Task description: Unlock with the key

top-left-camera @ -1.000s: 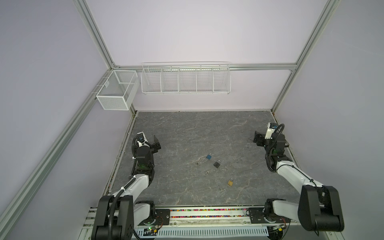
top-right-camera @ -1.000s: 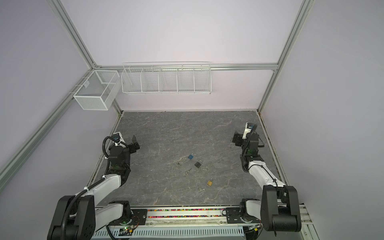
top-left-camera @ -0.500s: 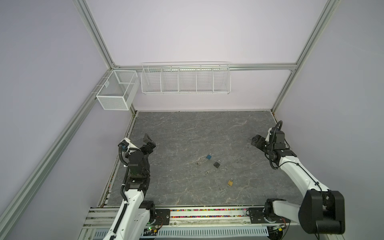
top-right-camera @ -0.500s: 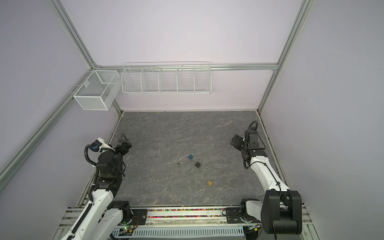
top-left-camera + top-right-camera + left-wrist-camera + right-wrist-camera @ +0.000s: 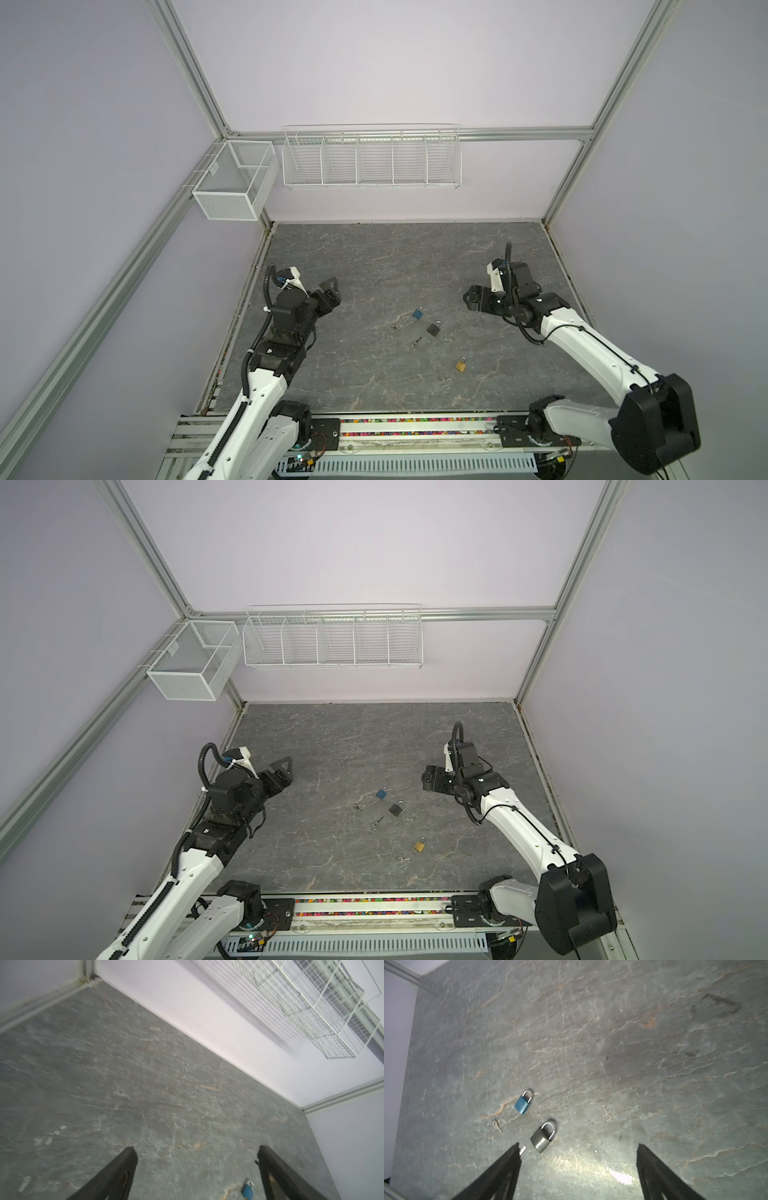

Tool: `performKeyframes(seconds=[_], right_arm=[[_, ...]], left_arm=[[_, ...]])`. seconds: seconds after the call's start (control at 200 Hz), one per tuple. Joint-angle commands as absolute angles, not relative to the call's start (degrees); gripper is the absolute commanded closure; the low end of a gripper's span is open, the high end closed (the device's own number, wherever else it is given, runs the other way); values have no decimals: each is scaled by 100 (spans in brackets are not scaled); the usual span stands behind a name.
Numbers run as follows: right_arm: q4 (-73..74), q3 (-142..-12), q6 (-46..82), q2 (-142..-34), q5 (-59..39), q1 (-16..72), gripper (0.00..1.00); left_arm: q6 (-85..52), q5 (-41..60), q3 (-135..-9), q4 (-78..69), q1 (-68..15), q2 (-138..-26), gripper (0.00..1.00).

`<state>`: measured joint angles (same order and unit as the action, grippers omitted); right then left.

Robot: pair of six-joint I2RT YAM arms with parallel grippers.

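Robot lab cell: aluminium frame (image 5: pixel 519 134), blank walls (image 5: pixel 374 62), wire baskets (image 5: pixel 371 166)

Both top views are bright and evenly lit by diffuse light: shadows are faint, focus is sharp, and a wide lens splays the frame rails (image 5: pixel 195 83) toward the corners. The left wrist view is smeared by motion blur, worst on the tabletop at the left. The right wrist view is dimmer at its corners and slightly soft, with a white glare patch (image 5: pixel 622 1178) on the tabletop (image 5: pixel 591 1053).
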<state>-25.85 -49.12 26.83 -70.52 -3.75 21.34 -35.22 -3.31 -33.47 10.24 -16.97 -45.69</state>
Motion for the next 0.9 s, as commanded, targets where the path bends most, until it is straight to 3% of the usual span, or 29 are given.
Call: performKeyframes(seconds=[0.0, 0.29, 0.59, 0.895], right_arm=[[-2929, -4895, 2778, -6946, -300, 2596, 12], [-2619, -4587, 3277, -7022, -75, 3680, 12], [-2332, -4465, 3578, -6943, 87, 4011, 11], [-2347, -4455, 3609, -6933, 200, 4048, 12]], left_arm=[[-3753, -378, -3628, 1884, -2288, -4921, 15], [-3980, -603, -4362, 2005, -3914, -6676, 29], [-4136, -392, -5248, 2223, -4314, -8637, 46], [-4033, -417, -5532, 2199, -4487, -9557, 59]])
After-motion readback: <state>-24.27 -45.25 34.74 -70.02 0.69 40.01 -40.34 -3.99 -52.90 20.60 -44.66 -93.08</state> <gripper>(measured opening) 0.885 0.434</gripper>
